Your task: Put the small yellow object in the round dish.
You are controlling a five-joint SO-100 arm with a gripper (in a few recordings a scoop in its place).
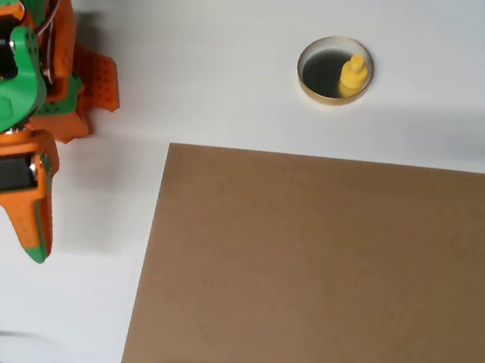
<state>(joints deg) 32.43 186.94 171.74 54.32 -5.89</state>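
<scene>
One arm, green and orange, sits at the left edge of the overhead view, its gripper point(34, 239) pointing down-frame over the white table point(241, 56), fingers pressed together with nothing between them. Brown board point(320, 272) covers the lower-right table. Beyond it, the small yellow object point(354, 74) stands upright inside the round dish point(320, 65), against its right rim, well apart from the gripper.

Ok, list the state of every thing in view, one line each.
Small yellow plastic knobbed piece: upright, inside the dish, by its right rim.
Round dark dish with tan rim: holding the yellow piece.
Brown rectangular board: flat, bare.
Orange-green gripper: away at left, empty; shut.
</scene>
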